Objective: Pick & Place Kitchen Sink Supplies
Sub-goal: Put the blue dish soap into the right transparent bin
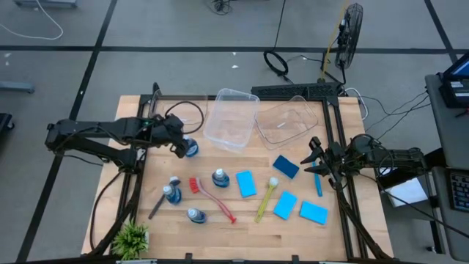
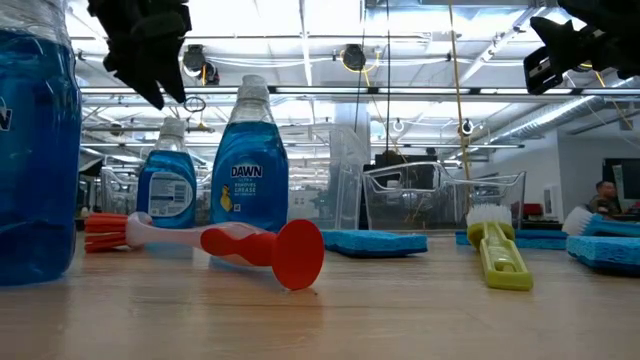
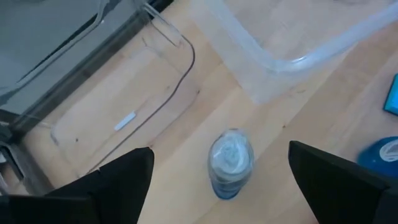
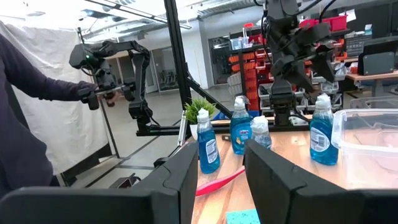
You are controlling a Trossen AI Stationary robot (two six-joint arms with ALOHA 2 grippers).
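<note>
Blue liquid in a small clear bottle (image 3: 230,163) is what the coming move turns on: in the left wrist view this bottle stands upright directly below the left gripper (image 3: 221,180), its pale cap centred in the gap between the two dark fingers (image 3: 118,183), which are spread wide and touch nothing. Its long axis is vertical, so a straight descent should, I judge, bring the fingers down either side of it. In the high view the same bottle (image 1: 190,149) stands near the table's back left, just beside the left gripper (image 1: 179,144) and close to the nearer clear plastic bin (image 1: 231,117). Farther out across the wooden table (image 1: 242,227) lie the other supplies: three more bottles, with the red brush (image 1: 212,198) among them, the yellow brush (image 1: 265,199) and the blue sponges (image 1: 246,184) towards the middle and right. The right gripper (image 1: 316,163) hovers at the right edge near a blue brush (image 1: 318,183), well apart from the bottle; its fingers (image 4: 277,180) stand partly apart with nothing between them. The left arm is plainly the nearer one.
</note>
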